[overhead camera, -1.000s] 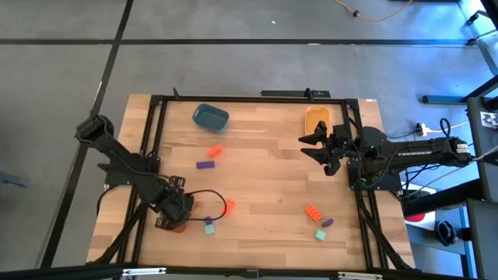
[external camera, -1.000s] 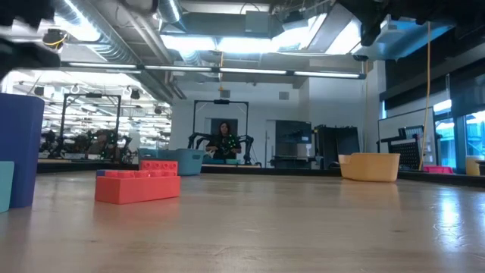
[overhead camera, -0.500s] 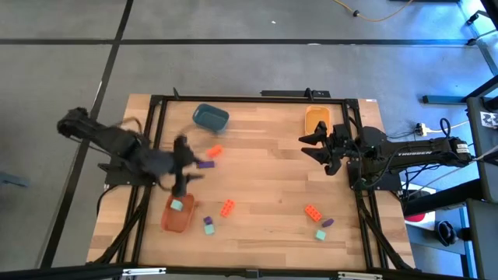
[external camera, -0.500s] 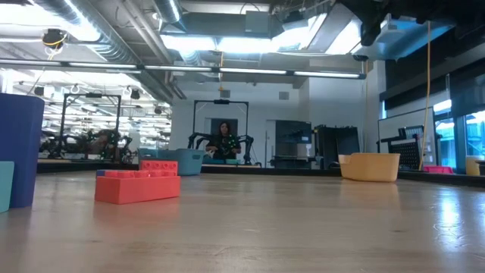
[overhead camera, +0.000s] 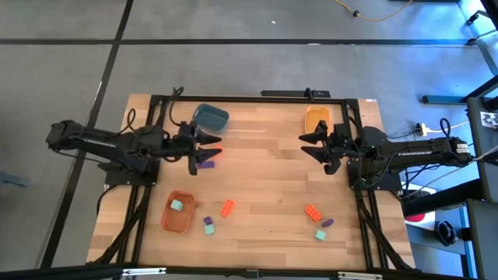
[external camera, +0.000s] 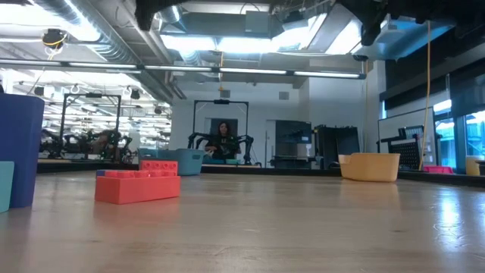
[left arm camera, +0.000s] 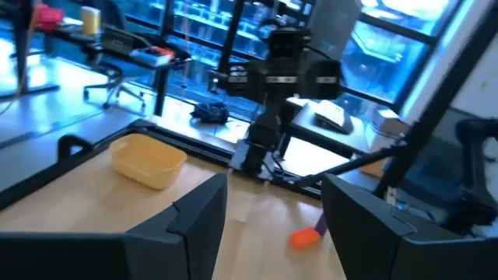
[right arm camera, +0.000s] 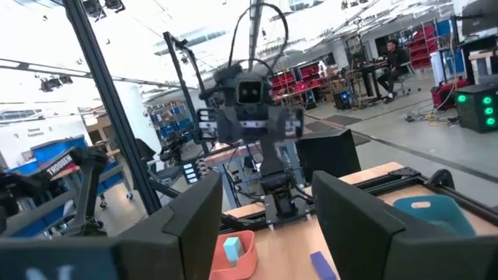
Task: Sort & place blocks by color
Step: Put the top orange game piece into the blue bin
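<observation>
Room, as seen around the work area:
- Floor: grey, smooth, crossed by dark seam lines (overhead camera: pixel 117 48).
- Work surface: light wooden plank table (overhead camera: pixel 264 183) edged by a black metal frame (overhead camera: pixel 233 98).
- Ceiling: exposed silver ducts (external camera: pixel 114 34) and long bright strip lights (external camera: pixel 250 45).
- Far end: dark equipment racks and cabinets (external camera: pixel 333 148); a seated person (external camera: pixel 224 140).
- Side wall: blue-tinted windows (left arm camera: pixel 373 43).
- Red storage shelving (right arm camera: pixel 311 78).
- Yellow cable (overhead camera: pixel 373 14) lying on the floor.
</observation>
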{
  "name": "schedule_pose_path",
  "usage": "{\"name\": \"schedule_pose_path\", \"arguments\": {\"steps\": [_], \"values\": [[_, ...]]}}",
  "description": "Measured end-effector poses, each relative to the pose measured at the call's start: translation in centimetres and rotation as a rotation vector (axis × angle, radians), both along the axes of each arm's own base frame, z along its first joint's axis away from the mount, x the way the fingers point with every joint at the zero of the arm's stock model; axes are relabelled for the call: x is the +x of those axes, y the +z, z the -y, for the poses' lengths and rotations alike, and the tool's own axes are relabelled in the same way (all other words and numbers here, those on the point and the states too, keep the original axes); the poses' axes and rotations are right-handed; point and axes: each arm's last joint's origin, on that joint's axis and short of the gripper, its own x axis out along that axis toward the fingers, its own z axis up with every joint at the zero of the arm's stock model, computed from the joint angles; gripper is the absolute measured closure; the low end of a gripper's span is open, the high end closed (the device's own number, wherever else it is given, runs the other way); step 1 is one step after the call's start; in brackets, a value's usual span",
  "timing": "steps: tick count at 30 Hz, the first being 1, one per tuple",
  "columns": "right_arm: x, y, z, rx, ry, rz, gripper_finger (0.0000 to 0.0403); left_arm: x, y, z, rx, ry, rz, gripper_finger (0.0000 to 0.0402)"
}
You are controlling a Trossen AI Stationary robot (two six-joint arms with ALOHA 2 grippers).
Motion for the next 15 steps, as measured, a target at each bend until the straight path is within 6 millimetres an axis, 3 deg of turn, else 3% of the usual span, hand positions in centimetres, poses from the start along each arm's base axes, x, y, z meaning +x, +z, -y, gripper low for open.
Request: {"name": "schedule_pose_path", "arguments": {"steps": [3, 15], "values": [[-0.01, 0.02, 0.00, 0.005, 0.001, 0.002, 0.0200, 0.08, -0.83, -0.07, 0.002, 0.030, -0.032, 0.0201], [0.00, 0.02, 0.00, 0.049, 0.010, 0.002, 0.0200, 0.03, -0.75, -0.14, 0.003, 0.052, -0.025, 0.0201]]}}
